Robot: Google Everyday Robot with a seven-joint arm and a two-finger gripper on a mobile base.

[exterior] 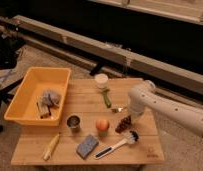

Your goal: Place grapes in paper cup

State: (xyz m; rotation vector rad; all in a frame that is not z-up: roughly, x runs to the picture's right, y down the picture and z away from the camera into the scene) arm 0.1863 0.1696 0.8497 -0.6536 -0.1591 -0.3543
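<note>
The grapes [124,123], a small dark red-purple bunch, lie on the wooden table [80,102] right of centre, next to the orange fruit [101,124]. The paper cup [101,80], short and white, stands upright near the table's back edge, well apart from the grapes. My white arm reaches in from the right and bends downward. The gripper [129,117] sits just above and behind the grapes, at their upper right end, largely hidden by the wrist.
A yellow bin [25,107] holding a few items sits at the table's left. A dark metal cup [73,122], a blue-grey sponge [86,145], a dish brush [115,145], a yellow item [51,146] and a green item [107,97] lie around.
</note>
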